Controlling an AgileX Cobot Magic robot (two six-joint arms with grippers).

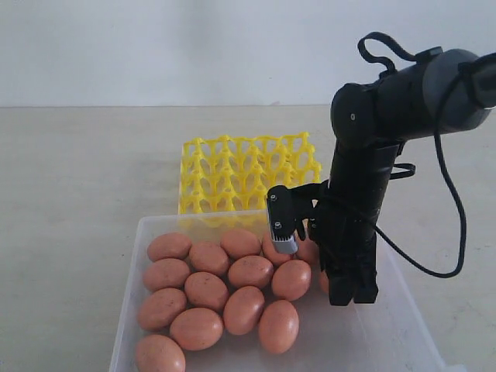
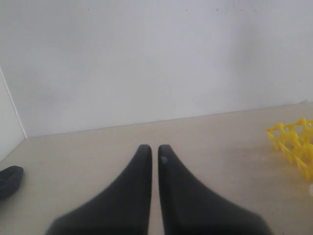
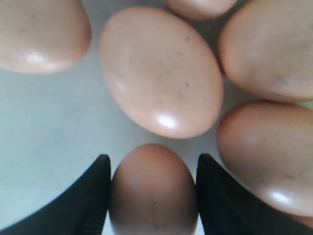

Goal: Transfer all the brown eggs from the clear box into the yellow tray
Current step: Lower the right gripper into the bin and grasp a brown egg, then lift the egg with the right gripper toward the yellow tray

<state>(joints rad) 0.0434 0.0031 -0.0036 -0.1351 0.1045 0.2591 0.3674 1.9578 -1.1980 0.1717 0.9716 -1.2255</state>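
Note:
Several brown eggs (image 1: 207,290) lie together in the clear box (image 1: 129,298). Behind the box stands the yellow tray (image 1: 248,174), with no eggs in it; its corner also shows in the left wrist view (image 2: 294,143). My right gripper (image 1: 353,298) reaches down into the right part of the box. In the right wrist view the right gripper (image 3: 154,157) has both fingers pressed against the sides of one brown egg (image 3: 152,191) that rests on the box floor. Other eggs (image 3: 161,73) lie close around it. My left gripper (image 2: 154,147) is shut on nothing, high over the bare table.
The right arm (image 1: 387,116) and its cable (image 1: 453,209) hang over the box's right side. A dark object (image 2: 10,178) lies on the table at the edge of the left wrist view. A white wall stands behind the table.

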